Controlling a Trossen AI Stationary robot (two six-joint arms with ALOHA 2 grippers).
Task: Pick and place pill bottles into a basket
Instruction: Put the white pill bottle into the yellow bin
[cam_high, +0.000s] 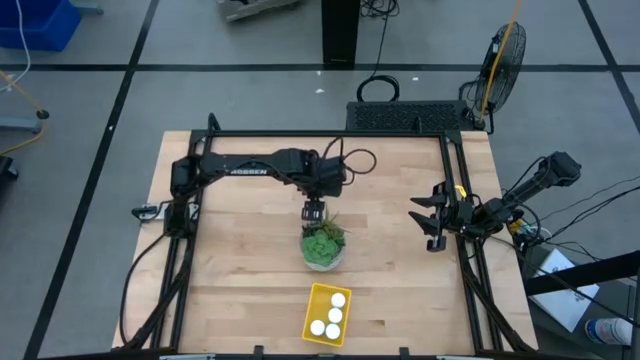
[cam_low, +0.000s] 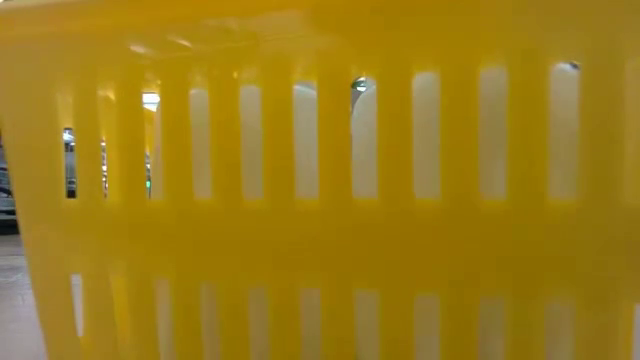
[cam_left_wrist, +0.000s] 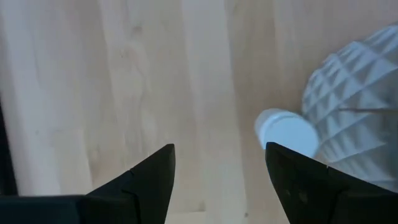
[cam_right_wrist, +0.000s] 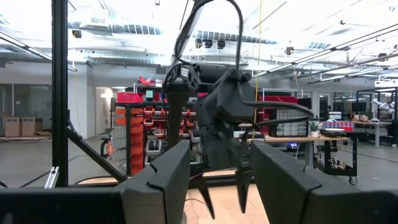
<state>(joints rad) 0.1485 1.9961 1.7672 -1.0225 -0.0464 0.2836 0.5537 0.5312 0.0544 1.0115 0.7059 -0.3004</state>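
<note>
The last pill bottle (cam_left_wrist: 285, 132) stands on the bench (cam_high: 240, 270) tight against the plant pot (cam_left_wrist: 354, 112), right of centre in the left wrist view. Light, rigid and smooth, it looks best pinched across its body below the cap. The left gripper (cam_high: 313, 211) hangs above it, jaws parted and empty. Four bottles (cam_high: 330, 318) sit in the yellow basket (cam_high: 312, 310), lower centre of the high view. The right gripper (cam_high: 432, 218) waits part open at right. No readable label on the bottles.

A: Where's the left gripper (cam_high: 314, 212)?
B: Pointing down at the far edge of the potted plant (cam_high: 324, 245), mid-table.
A: And the basket (cam_high: 314, 304)?
B: Near the front edge, with four white pill bottles (cam_high: 331, 317) standing inside it.
A: The right gripper (cam_high: 428, 218)?
B: Parked by the table's (cam_high: 240, 280) right rail.
</note>
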